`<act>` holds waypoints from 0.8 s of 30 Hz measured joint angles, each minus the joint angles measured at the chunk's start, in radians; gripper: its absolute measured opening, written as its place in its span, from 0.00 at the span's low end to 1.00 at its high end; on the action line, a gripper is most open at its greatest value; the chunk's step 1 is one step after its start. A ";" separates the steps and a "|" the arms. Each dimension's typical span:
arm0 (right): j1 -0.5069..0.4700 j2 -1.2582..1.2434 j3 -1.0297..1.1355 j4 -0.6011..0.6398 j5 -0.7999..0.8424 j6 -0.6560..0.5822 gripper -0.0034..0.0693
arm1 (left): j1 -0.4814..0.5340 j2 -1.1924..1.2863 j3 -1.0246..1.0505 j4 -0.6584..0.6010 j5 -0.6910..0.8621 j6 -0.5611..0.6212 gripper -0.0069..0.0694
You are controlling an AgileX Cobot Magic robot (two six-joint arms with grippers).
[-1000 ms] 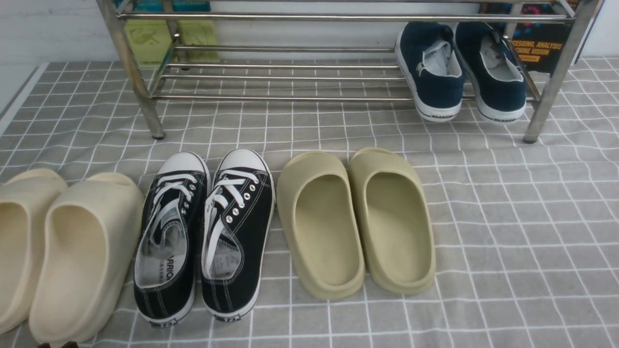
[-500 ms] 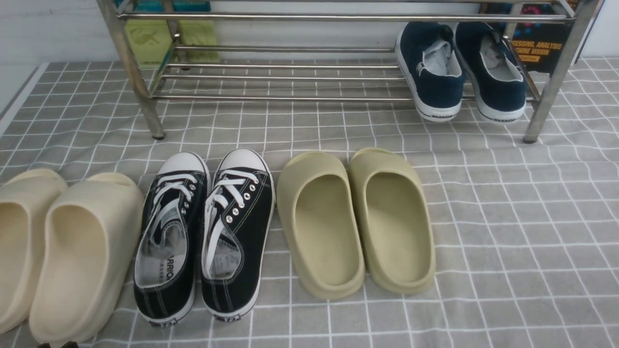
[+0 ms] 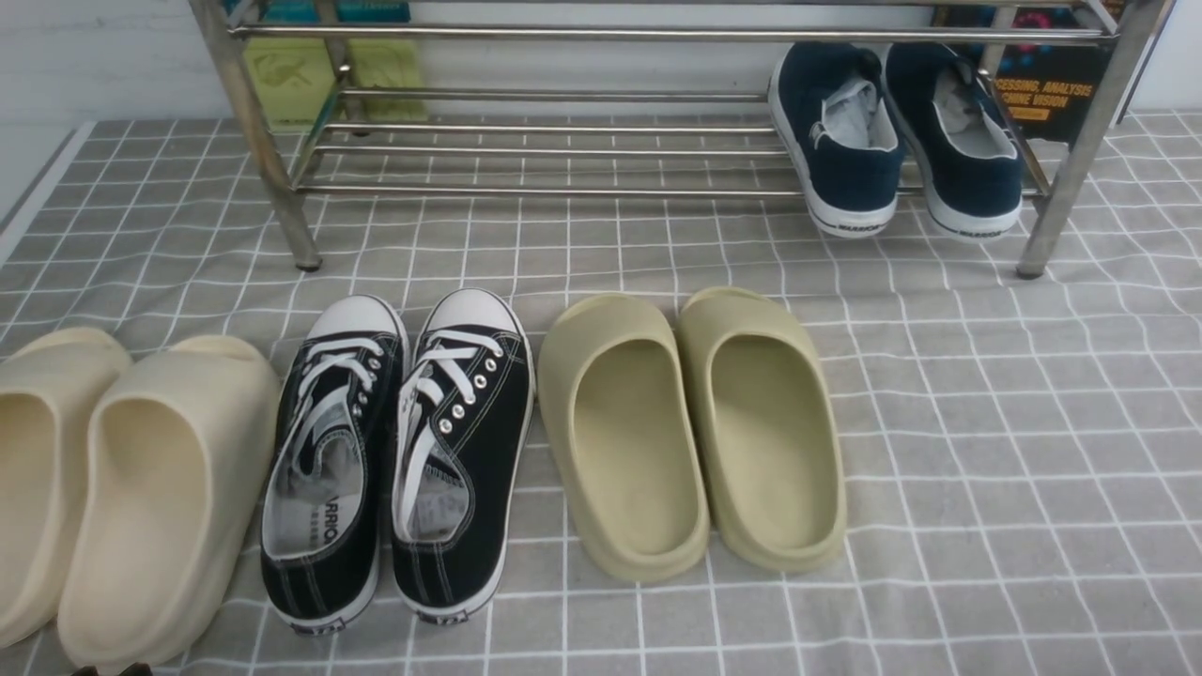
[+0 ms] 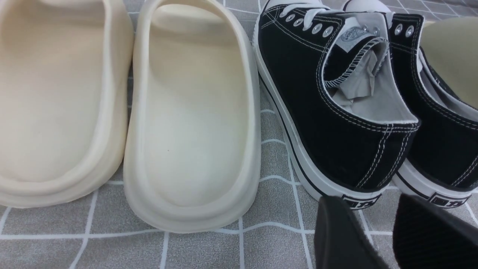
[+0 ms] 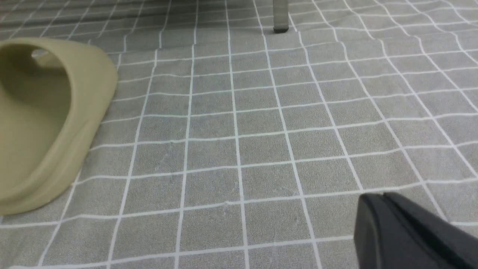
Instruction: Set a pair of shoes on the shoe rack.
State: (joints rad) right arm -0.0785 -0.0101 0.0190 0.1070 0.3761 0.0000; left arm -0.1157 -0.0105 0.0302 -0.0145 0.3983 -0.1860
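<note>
The two navy slip-on shoes, one beside the other, rest on the lower shelf of the silver shoe rack at its right end, heels toward me. Their white heels overhang the front bar. My left gripper is open and empty, low over the cloth just behind the heels of the black lace-up sneakers. My right gripper is shut and empty, over bare cloth right of the olive slide. Neither gripper shows clearly in the front view.
On the grey checked cloth stand a cream pair of slides, black lace-up sneakers and olive slides in a row. A rack leg stands ahead of the right gripper. Books lean behind the rack.
</note>
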 joint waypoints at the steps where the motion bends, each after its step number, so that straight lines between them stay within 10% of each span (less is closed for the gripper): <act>1: 0.000 0.000 -0.001 0.000 0.002 0.000 0.06 | 0.000 0.000 0.000 0.000 0.000 0.000 0.40; 24: 0.000 0.000 -0.003 0.000 0.010 0.000 0.08 | 0.000 0.000 0.000 0.000 0.000 0.000 0.40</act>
State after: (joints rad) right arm -0.0785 -0.0101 0.0158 0.1070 0.3862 0.0000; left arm -0.1157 -0.0105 0.0302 -0.0145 0.3983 -0.1860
